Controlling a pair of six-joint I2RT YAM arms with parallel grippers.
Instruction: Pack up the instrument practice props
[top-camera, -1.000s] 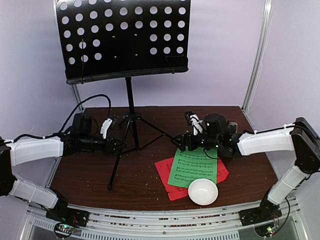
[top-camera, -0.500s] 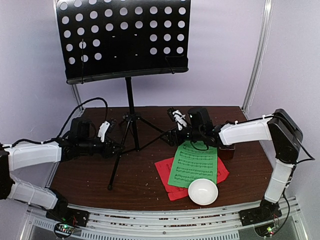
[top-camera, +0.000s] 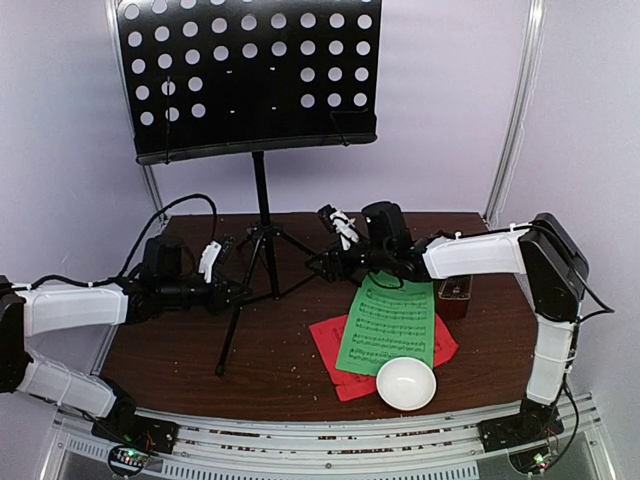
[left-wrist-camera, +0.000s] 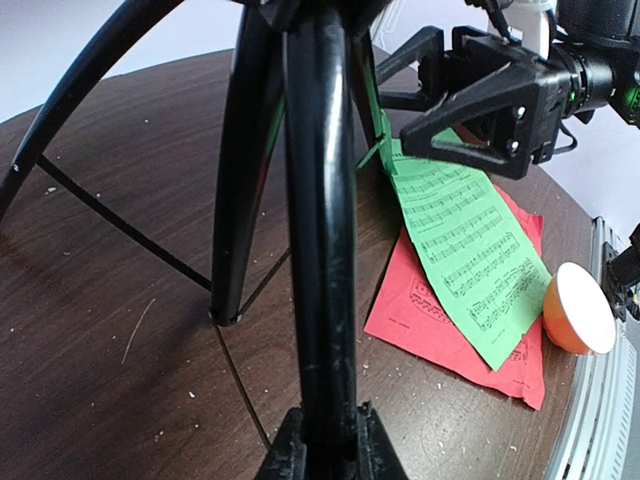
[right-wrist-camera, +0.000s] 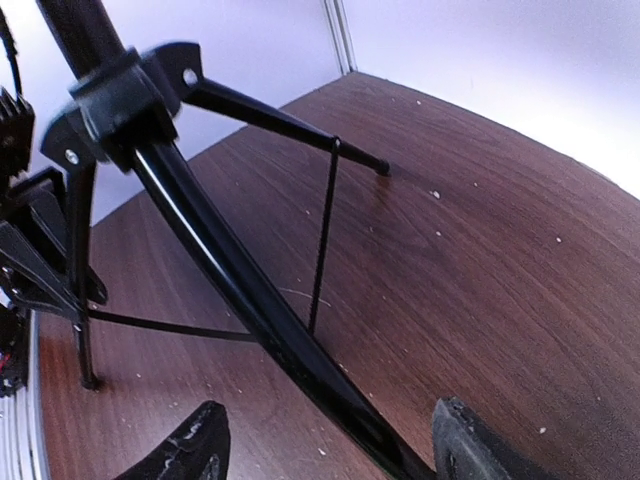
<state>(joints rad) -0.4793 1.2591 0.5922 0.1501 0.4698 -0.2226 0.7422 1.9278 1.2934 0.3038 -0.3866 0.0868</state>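
The black perforated music stand (top-camera: 250, 75) stands at the back on its tripod. My left gripper (top-camera: 235, 292) is shut on the tripod's front-left leg (left-wrist-camera: 320, 250); in the left wrist view the jaws (left-wrist-camera: 330, 440) pinch the leg on both sides. My right gripper (top-camera: 320, 265) is open and straddles the right leg (right-wrist-camera: 250, 300) without touching it, one finger (right-wrist-camera: 190, 445) on each side. The green music sheet (top-camera: 390, 325) lies on the red sheet (top-camera: 335, 365) at the front right. The small red-brown metronome (top-camera: 455, 297) stands behind my right forearm, partly hidden.
A white bowl (top-camera: 406, 383) sits just beside the sheets' near edge, close to the table's front edge. Thin brace wires (right-wrist-camera: 325, 230) run between the tripod legs. White walls and a metal post (top-camera: 515, 110) close the back and sides.
My right arm has swung left from over the sheets to the tripod's right leg, uncovering the metronome. The left jaws have closed on the front-left leg. The stand's desk has shifted slightly.
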